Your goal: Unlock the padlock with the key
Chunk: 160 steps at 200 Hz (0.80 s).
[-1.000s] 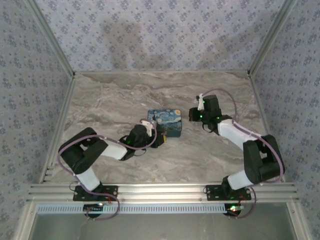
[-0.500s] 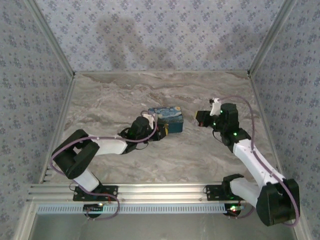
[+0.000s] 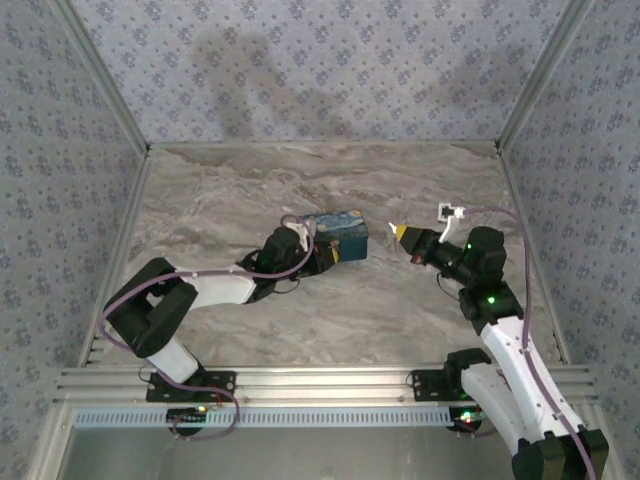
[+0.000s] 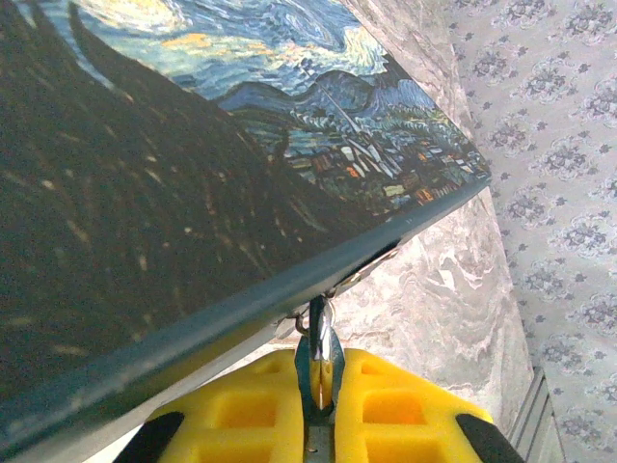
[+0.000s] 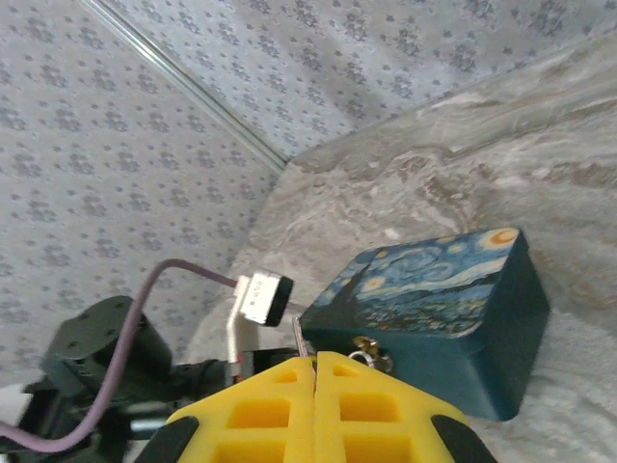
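1. Box [image 3: 340, 238]: rectangular, lid printed with swirling blue-and-yellow night sky, side walls plain dark teal; rests on the surface [image 3: 250, 190], a smooth grey-beige marbled slab.
2. Padlock [image 5: 364, 349]: small, brassy and shiny; hangs on the box's dark front wall just below the lid edge, seen from the right wrist.
3. Left pincer [image 3: 322, 260]: lies low against the box's near front corner, touching it.
4. From the left wrist, left pincer [image 4: 318, 371] clenched: blocky yellow ribbed pads pressed on a thin metal strip [image 4: 318, 338] that hangs from under the lid's edge; key or part of the lock, cannot tell.
5. Right pincer [image 3: 400, 231]: hovers to the right of the box, apart from it, tip pointing toward it.
6. From the right wrist, right pincer [image 5: 315, 362] clenched, yellow pads flat together; a thin pale sliver [image 5: 300, 338] stands at the seam, too small to name, gripped or not cannot tell.
7. Walls [image 3: 300, 60]: grey-blue paper with a small repeating floral pattern.
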Available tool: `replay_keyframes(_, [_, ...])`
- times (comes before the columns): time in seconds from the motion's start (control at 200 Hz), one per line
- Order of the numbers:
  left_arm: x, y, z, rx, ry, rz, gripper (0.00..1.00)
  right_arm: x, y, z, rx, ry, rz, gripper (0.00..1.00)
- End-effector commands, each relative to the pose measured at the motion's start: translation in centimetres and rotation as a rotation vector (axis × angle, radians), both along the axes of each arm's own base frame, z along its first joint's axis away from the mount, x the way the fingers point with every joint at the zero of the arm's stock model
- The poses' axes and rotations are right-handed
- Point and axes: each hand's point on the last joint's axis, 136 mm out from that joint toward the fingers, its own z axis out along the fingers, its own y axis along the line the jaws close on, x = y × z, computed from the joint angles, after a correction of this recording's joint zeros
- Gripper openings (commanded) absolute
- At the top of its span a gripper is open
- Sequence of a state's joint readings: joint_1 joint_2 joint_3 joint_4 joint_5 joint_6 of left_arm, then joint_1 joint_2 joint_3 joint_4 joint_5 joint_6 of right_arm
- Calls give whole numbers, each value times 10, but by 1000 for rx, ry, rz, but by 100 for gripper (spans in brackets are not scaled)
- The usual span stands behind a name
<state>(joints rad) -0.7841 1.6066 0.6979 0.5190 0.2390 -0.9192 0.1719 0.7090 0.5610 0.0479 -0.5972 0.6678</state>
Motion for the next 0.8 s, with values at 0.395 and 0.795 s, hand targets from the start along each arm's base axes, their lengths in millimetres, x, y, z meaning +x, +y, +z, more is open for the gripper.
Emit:
replay_keyframes(0.395, [15, -12, 29, -86, -19, 8, 0, -12, 6, -31, 332, 195, -36, 0])
replay_keyframes(0.795, [18, -13, 38, -122, -9, 12, 0, -7, 19, -93, 309, 314, -72, 0])
